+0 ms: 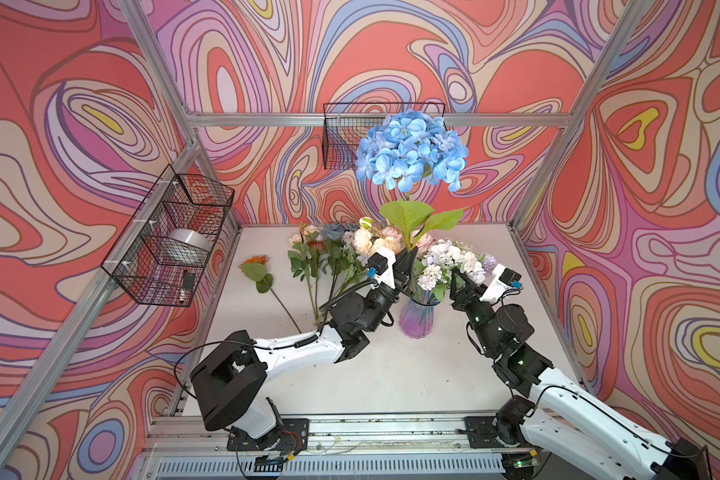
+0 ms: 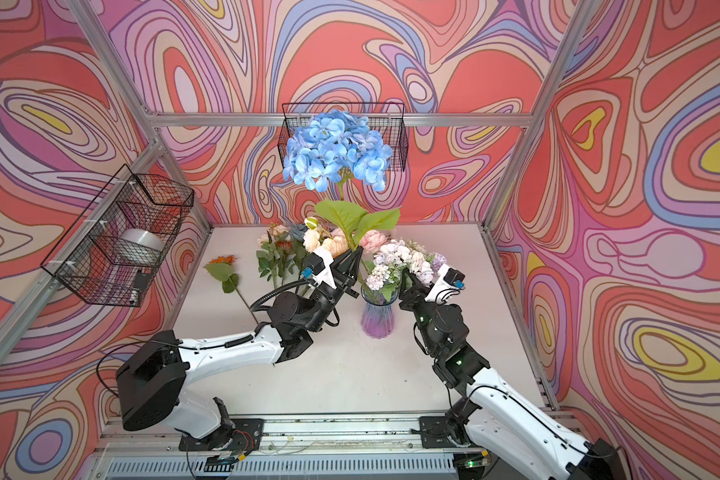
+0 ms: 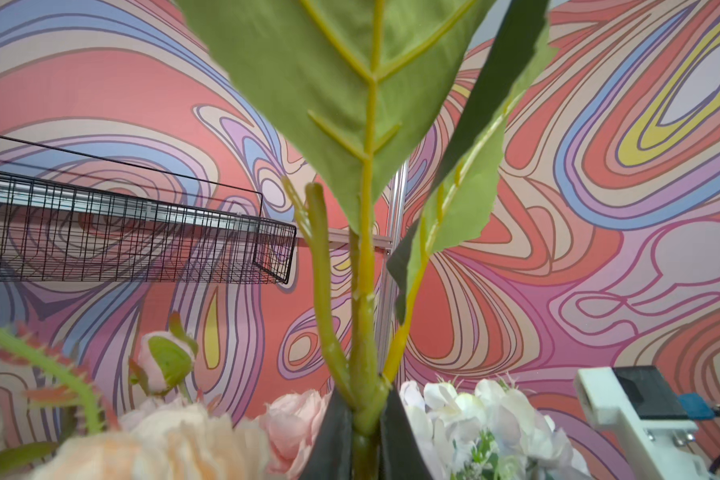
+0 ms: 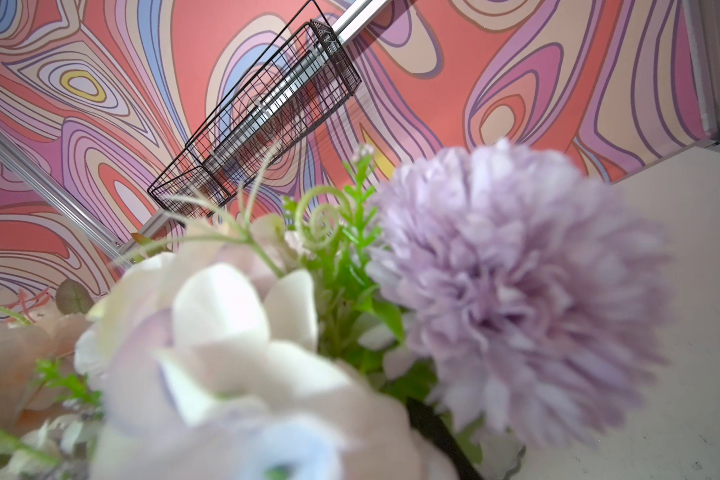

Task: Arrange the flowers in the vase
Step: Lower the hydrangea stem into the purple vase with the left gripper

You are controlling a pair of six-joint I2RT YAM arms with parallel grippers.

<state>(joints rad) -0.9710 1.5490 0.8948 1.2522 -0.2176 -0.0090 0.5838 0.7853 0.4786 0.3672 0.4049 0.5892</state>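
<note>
Left tool (image 1: 408, 254): was clamped on blue hydrangea (image 1: 412, 149) stem, near vase (image 1: 417, 320).
Right tool (image 1: 458, 277): sat against lilac bunch (image 1: 454, 258); open or closed, couldn't tell.

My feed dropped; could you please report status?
Left hand shut on hydrangea stem, upright by vase. Right hand at pale bouquet, grip unclear. Bouquet crowds vase mouth.

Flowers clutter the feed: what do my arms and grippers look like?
The left arm and right arm have white shells and black joints. Left gripper and right gripper: black pointed fingers, white camera mounts, blue plugs. Black ribbed cable on left; green lights on right.
</note>
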